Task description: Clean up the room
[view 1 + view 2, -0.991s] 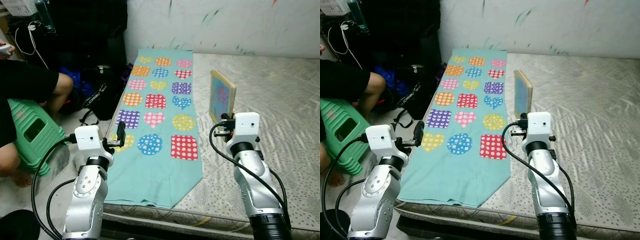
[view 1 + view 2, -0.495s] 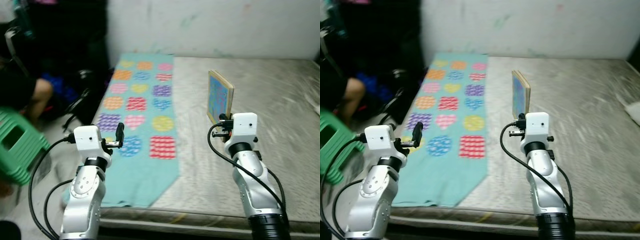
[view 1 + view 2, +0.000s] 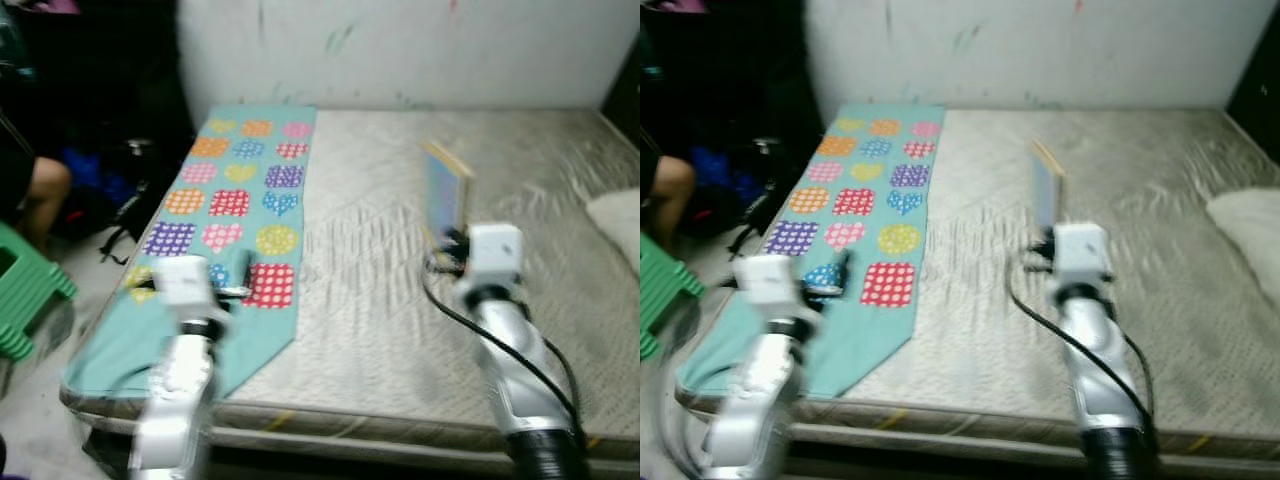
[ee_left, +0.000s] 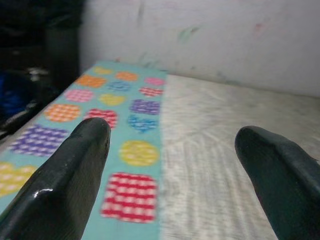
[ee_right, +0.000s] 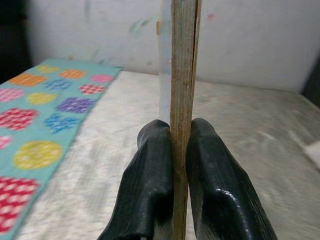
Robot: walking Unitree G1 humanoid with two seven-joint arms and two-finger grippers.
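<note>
My right gripper [image 5: 172, 150] is shut on a thin wooden board [image 5: 181, 65] with a blue picture face, holding it upright on its edge above the grey mattress [image 3: 400, 300]. From the head, the board [image 3: 443, 190] stands just beyond my right wrist. My left gripper [image 4: 172, 150] is open with nothing between its fingers, hovering over the near end of a teal cloth [image 3: 225, 210] printed with coloured dotted hearts and squares. The cloth lies along the mattress's left side and reaches its front corner.
A white pillow [image 3: 620, 215] lies at the mattress's right edge. A white wall [image 3: 400, 50] runs behind the bed. On the left are a person's knee [image 3: 45, 185], a green stool [image 3: 25, 300] and dark bags [image 3: 110, 190] on the floor.
The whole picture has shifted left and blurred, so the camera has turned right; the pillow has come into view. The right gripper still holds the board; the left stays open.
</note>
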